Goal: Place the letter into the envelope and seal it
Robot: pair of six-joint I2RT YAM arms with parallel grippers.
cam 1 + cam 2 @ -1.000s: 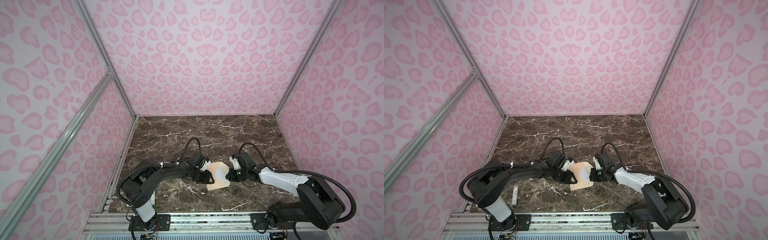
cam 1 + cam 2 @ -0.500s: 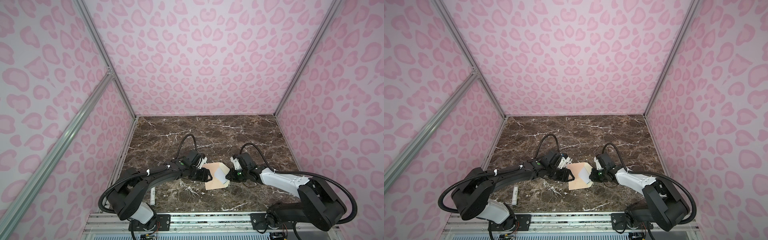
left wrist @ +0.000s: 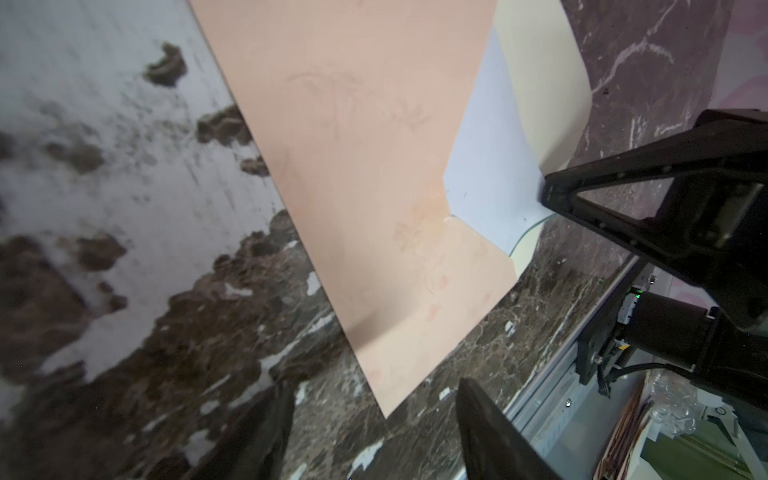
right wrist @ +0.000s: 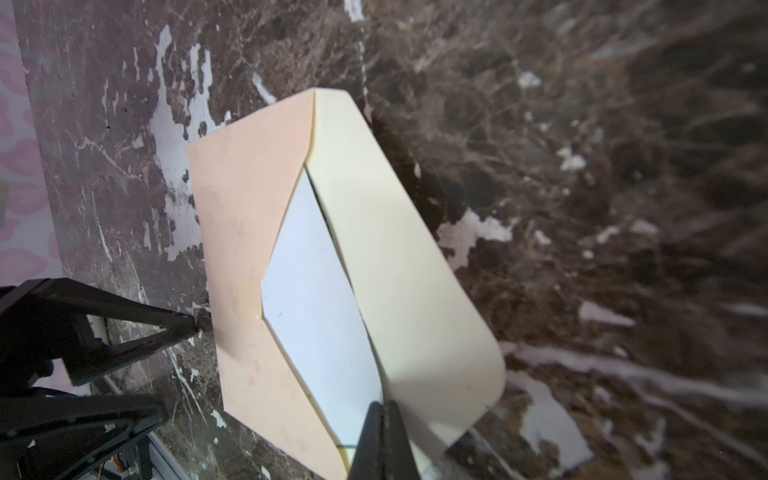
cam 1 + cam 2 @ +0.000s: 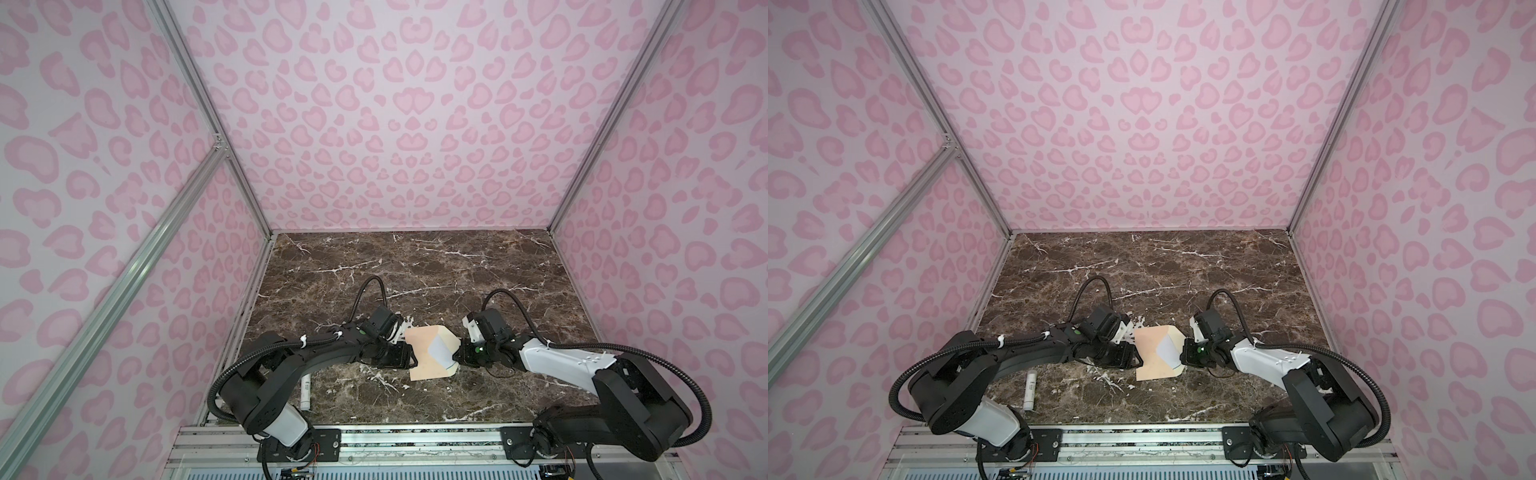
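My right gripper (image 4: 380, 409) pinches the edge of the letter (image 4: 316, 307), which sits partly inside the envelope (image 4: 237, 232) on the table (image 5: 415, 270). My left gripper (image 3: 372, 390) is half open at the envelope, empty.

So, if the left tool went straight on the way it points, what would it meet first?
Probably the envelope: its corner lies ahead, between the open fingers of the left tool.
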